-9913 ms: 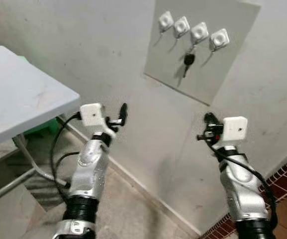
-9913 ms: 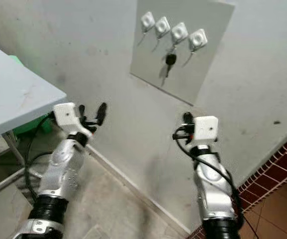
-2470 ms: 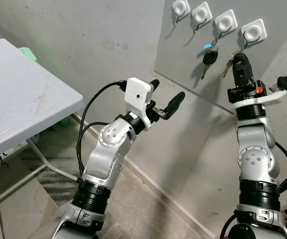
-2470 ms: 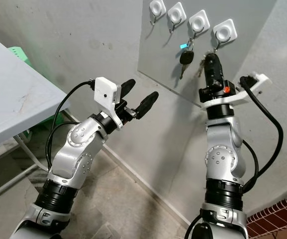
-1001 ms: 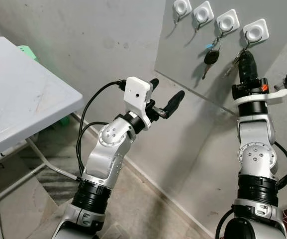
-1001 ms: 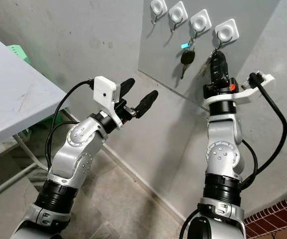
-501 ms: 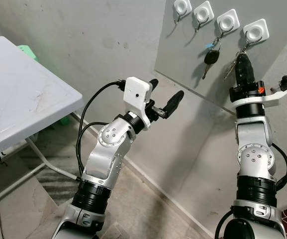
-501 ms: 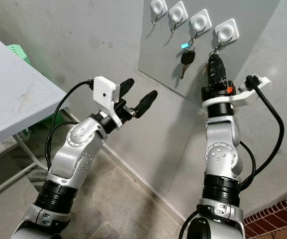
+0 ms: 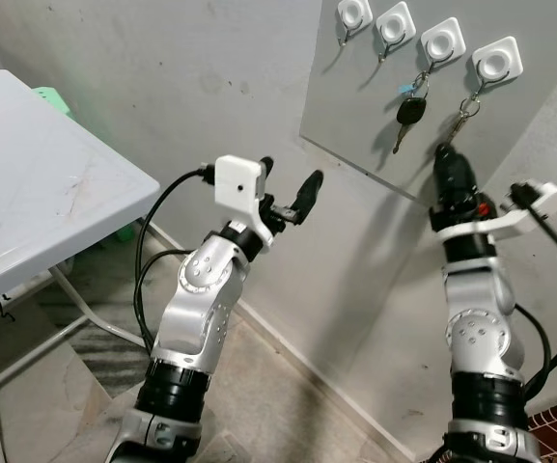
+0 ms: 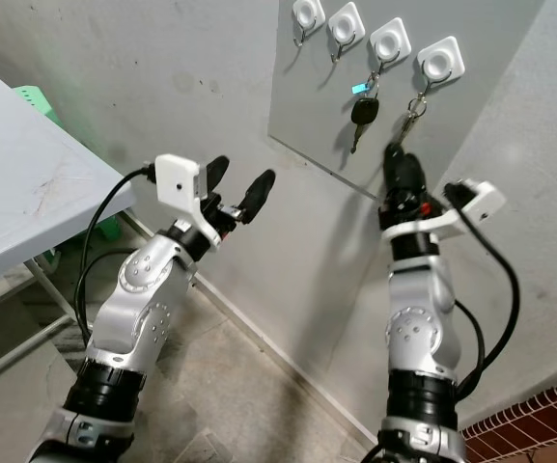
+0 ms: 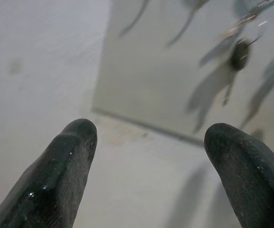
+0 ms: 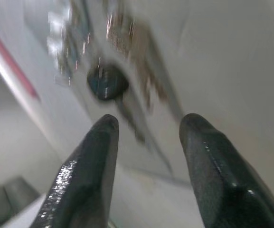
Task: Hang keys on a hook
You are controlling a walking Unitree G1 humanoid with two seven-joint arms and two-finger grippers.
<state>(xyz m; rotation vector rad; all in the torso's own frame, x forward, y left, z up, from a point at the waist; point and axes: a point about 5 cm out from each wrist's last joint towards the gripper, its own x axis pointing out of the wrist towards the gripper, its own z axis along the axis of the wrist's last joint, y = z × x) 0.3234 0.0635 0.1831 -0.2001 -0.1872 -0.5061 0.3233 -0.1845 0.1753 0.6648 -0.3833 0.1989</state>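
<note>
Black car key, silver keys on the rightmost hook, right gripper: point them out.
black car key (image 9: 408, 112), left eye view, black head.
silver keys (image 9: 462, 113), left eye view, hanging bunch.
right gripper (image 12: 148, 124), right wrist view, between the fingers.

Head cameras look down at the hook board (image 9: 423, 96); wrist cameras face it.

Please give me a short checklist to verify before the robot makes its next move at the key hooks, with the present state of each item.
1. Silver keys hang on rightmost hook: ok.
2. Right gripper below the silver keys, jaws open and empty: ok.
3. Black key on its hook: ok.
4. Left gripper open, empty, apart from the board: ok.
5. Key ring fully seated on the hook: cannot tell.
</note>
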